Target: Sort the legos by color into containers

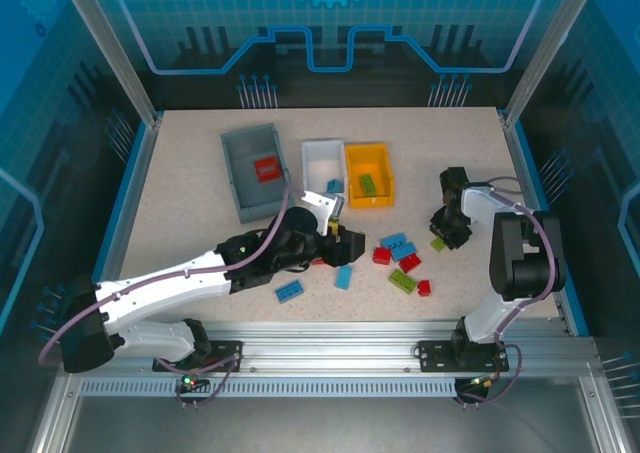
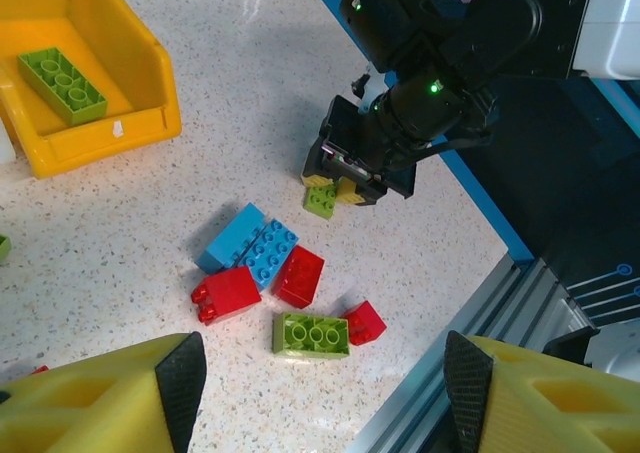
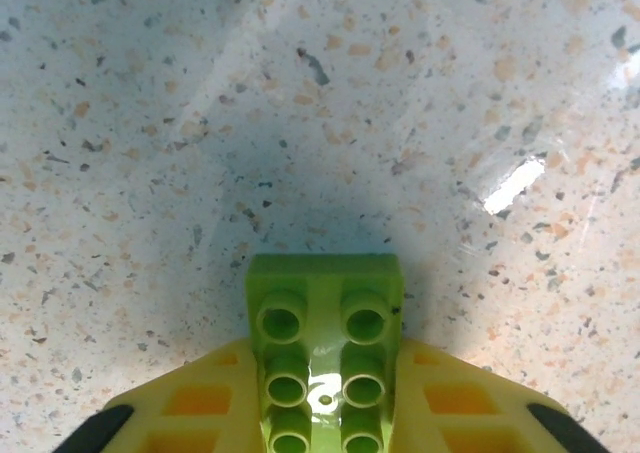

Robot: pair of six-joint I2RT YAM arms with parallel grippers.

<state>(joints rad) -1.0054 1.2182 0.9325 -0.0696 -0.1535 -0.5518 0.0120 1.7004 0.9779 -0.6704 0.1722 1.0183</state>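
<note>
The speckled beige stone-pattern tabletop is bordered left and right by a blue edge strip. A slotted aluminium rail runs along its near edge. Translucent blue enclosure panels stand behind.

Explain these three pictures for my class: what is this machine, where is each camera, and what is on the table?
Two robot arms are bolted to a table. One picture looks down from above; the other two come from cameras on the wrists. Loose red, blue and lime green bricks lie near three bins: a grey bin holds a red brick, a white bin a blue brick, a yellow bin a green brick. The left gripper is open and empty. The right gripper presses both sides of a lime green brick lying on the table.
</note>
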